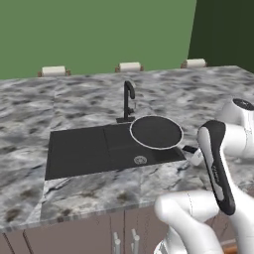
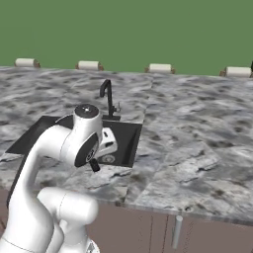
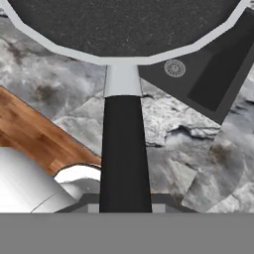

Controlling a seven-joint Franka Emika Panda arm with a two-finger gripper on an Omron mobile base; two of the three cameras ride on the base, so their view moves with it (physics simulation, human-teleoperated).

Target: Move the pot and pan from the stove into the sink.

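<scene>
Black frying pan [image 1: 156, 132], thin light rim: held level above the right half of the sink [image 1: 74, 154], disc overlapping the basin's back right part. Long black handle [image 3: 124, 154] running back toward the hand, clamped between the narrowed jaws of the gripper [image 1: 194, 155] (finger tips themselves hidden in hand view). Slim black faucet [image 1: 128, 101] at basin's back edge, just beside the pan. Round drain [image 1: 140, 159] below the pan. Grey marbled counter [image 1: 198, 94] all around.

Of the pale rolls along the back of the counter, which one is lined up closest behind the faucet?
In the left base view, the middle roll stands almost straight behind the faucet; the left roll and right roll sit well off to either side.
</scene>
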